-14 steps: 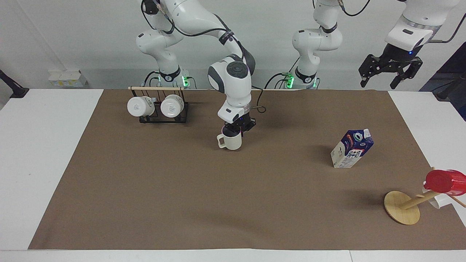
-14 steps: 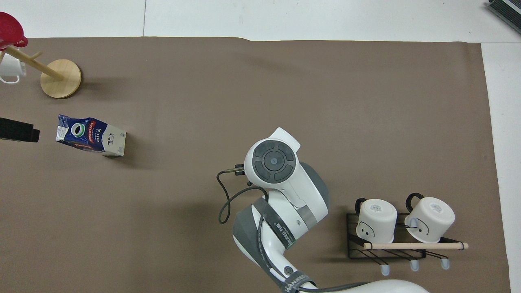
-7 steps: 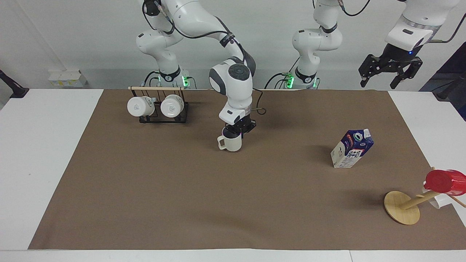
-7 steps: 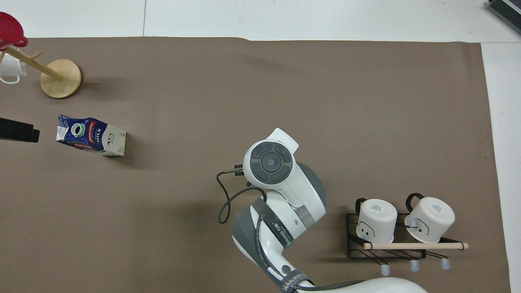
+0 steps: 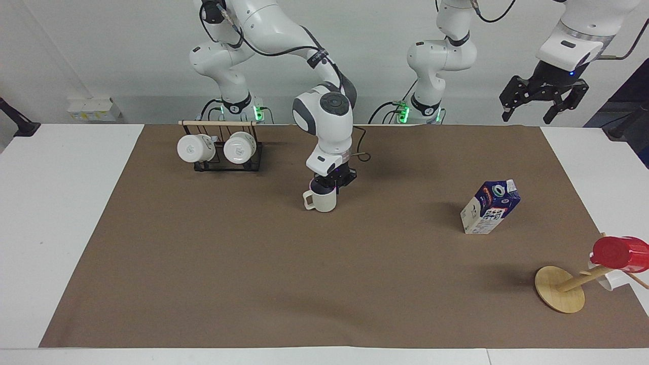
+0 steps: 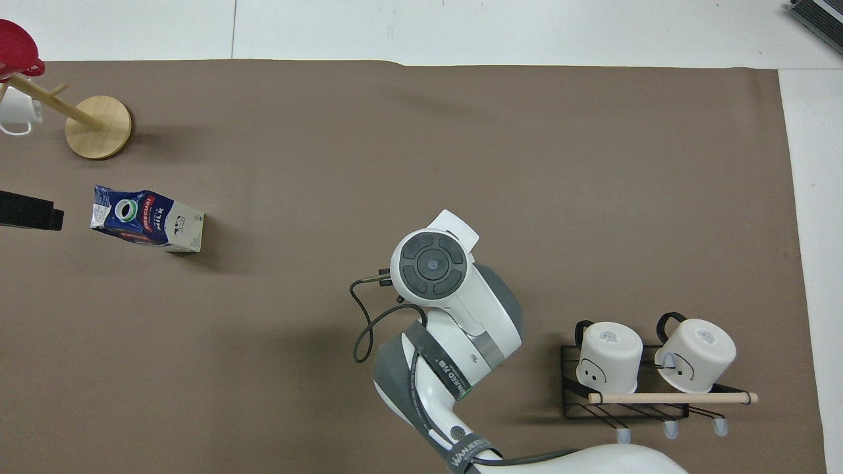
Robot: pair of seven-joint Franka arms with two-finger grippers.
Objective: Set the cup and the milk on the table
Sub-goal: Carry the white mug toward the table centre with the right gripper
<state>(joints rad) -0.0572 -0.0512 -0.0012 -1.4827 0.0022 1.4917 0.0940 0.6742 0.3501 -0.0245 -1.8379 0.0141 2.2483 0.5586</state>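
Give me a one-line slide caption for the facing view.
Right gripper holds the cream cup at its rim on the brown sheet; milk carton stands apart, left gripper waits open.

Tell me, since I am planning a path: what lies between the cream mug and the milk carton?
Nothing: in the facing view only bare brown sheet runs from the cream mug to the milk carton.

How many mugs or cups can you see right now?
5. Cream cup mid-sheet, in the right gripper. Two white mugs on the black rack. Red cup and a part-hidden white mug on the wooden stand.
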